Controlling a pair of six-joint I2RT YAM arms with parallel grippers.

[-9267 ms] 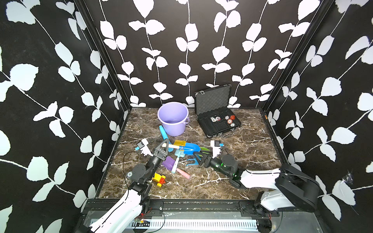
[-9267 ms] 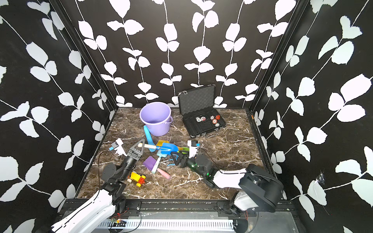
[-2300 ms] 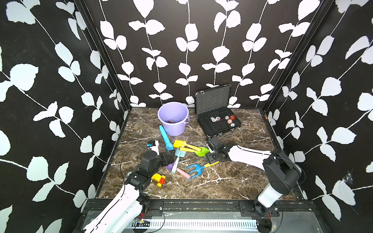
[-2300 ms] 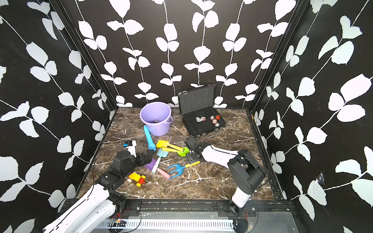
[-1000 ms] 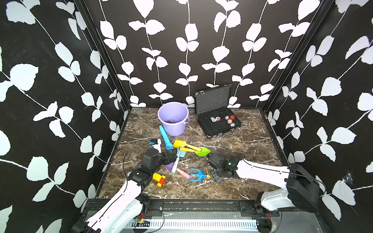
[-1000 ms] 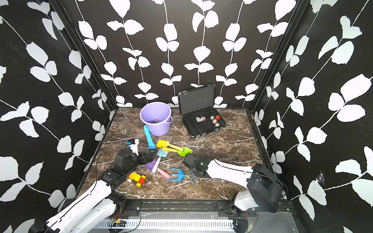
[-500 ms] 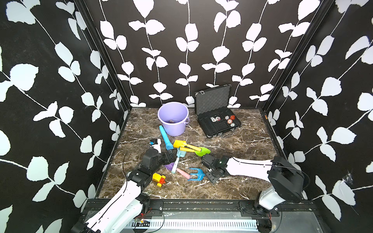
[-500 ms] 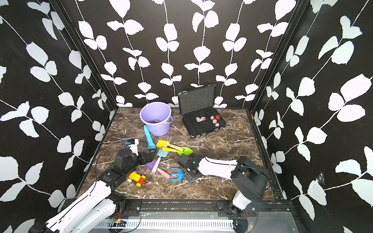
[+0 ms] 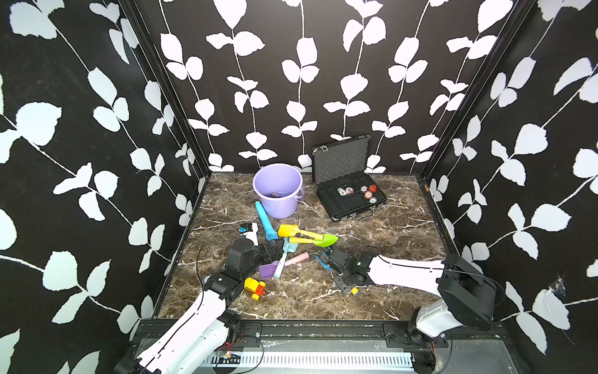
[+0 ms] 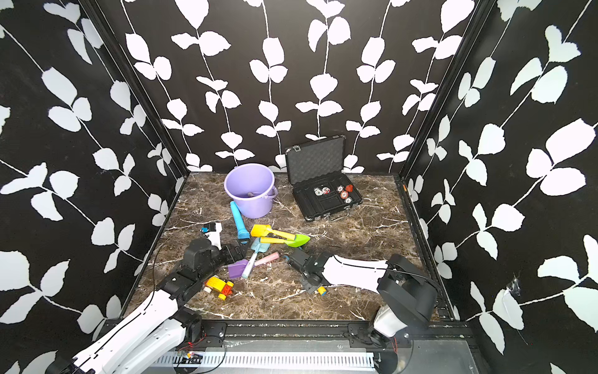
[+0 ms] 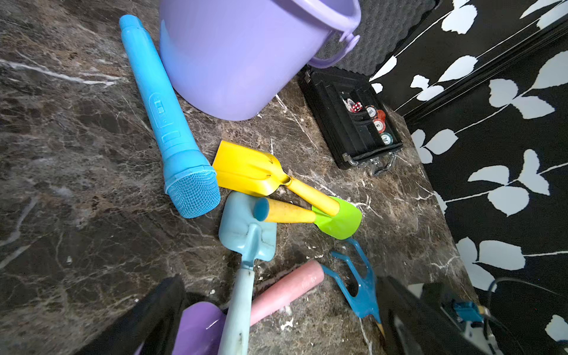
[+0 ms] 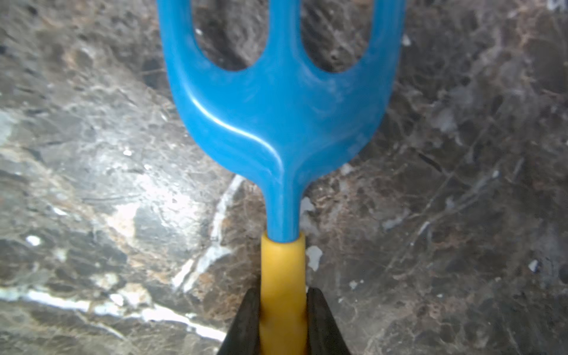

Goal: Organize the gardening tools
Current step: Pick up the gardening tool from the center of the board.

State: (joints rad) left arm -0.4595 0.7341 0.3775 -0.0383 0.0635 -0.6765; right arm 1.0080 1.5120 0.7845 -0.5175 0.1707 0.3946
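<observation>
Blue fork (image 12: 276, 123) is lying low over the table (image 11: 76, 184), three prongs spreading, and its yellow handle is sitting pinched in the right gripper (image 12: 282, 322). Just beside it, the cluster. The yellow spade (image 11: 246, 167) is resting its handle tip on the green scoop (image 11: 338, 219). The scoop's blue-capped yellow handle is lying across the teal trowel (image 11: 246, 230). That trowel's pale handle is crossing over the pink handle of the purple scoop (image 11: 199, 329).

It was a robot test booth: black leaf-patterned walls (image 9: 291, 97) boxed in a marble-look tabletop (image 9: 388, 233) behind a metal rail (image 9: 323, 327).
</observation>
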